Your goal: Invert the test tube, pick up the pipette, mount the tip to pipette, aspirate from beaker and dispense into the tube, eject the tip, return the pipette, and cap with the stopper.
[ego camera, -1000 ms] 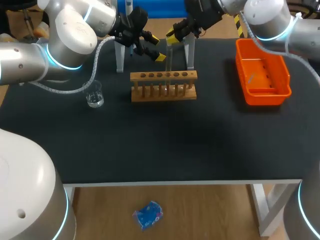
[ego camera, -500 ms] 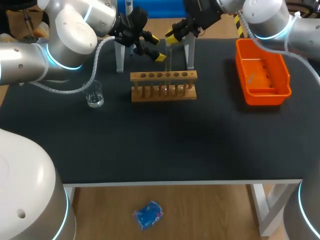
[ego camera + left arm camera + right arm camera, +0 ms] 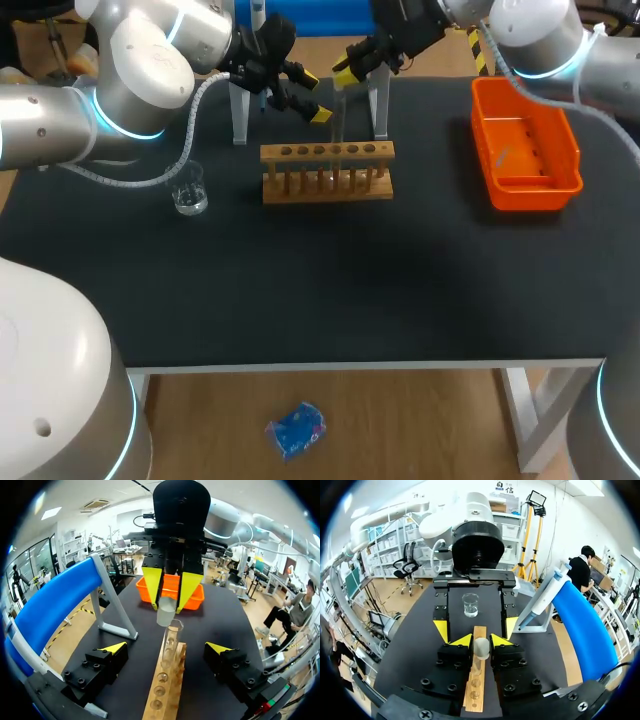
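Right gripper (image 3: 480,642) clamps stopper (image 3: 481,650) above racked test tube (image 3: 172,639); left gripper (image 3: 166,649) gapes; beaker (image 3: 470,605) holds liquid

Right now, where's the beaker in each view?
Head: beaker on the table, left of the rack, apart from it.
Left wrist: not in it.
Right wrist: beaker upright beyond the rack's far end.
Shared landmark: the rack, in all three.

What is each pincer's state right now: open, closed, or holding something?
Left pincer: open, holding nothing.
Right pincer: closed on the stopper.
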`<state>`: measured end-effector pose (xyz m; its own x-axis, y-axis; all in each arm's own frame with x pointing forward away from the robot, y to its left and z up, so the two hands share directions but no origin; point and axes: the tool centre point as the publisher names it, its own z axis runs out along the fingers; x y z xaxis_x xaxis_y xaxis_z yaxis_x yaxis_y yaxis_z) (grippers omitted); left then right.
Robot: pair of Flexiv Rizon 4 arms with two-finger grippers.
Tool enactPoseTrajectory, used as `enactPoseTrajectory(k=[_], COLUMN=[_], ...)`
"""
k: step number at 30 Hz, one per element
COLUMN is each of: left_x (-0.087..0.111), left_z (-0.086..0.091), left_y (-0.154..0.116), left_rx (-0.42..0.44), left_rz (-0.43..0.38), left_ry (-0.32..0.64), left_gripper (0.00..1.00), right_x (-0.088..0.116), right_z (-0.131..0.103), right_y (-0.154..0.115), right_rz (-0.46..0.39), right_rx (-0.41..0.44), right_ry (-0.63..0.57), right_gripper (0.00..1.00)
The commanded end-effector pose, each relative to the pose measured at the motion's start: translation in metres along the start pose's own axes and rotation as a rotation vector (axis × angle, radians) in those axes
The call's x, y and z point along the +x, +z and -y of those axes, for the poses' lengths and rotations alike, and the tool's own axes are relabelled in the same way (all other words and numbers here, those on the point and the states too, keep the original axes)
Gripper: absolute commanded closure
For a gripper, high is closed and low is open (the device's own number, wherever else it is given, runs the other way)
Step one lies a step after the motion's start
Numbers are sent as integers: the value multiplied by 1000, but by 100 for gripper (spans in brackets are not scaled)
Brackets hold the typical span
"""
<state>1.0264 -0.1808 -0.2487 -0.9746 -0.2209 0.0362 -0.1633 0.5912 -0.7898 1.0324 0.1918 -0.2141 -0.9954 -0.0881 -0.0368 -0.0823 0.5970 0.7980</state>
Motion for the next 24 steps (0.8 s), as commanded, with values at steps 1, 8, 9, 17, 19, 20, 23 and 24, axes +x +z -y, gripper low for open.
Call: enactPoseTrajectory(k=[1, 8, 9, 17, 19, 20, 23, 24], left_x=[-1, -1, -1, -1, -1, -1, -1, -1], left_z=[1, 1, 1, 1, 1, 1, 1, 1], left_y=[-1, -1, -1, -1, -1, -1, -1, -1], left_rx=[-6, -6, -6, -6, -6, -6, -6, -6], left_rz=[-4, -4, -4, -4, -4, -4, -4, -4], left_ry=[-2, -2, -2, -2, -2, -2, -2, -2], left_gripper=[0, 0, 0, 0, 0, 0, 0, 0], right_x=[7, 11, 11, 11, 11, 11, 11, 10], right_z=[2, 5, 6, 10, 10, 10, 10, 10], right_y=[-1, 3, 4, 6, 6, 6, 6, 7], right_rz=[1, -10, -14, -24, -25, -25, -29, -30], right_rx=[-4, -8, -5, 5, 5, 6, 8, 10], right_ry=[3, 11, 14, 23, 22, 22, 21, 21], right_gripper=[100, 100, 100, 100, 100, 100, 100, 100])
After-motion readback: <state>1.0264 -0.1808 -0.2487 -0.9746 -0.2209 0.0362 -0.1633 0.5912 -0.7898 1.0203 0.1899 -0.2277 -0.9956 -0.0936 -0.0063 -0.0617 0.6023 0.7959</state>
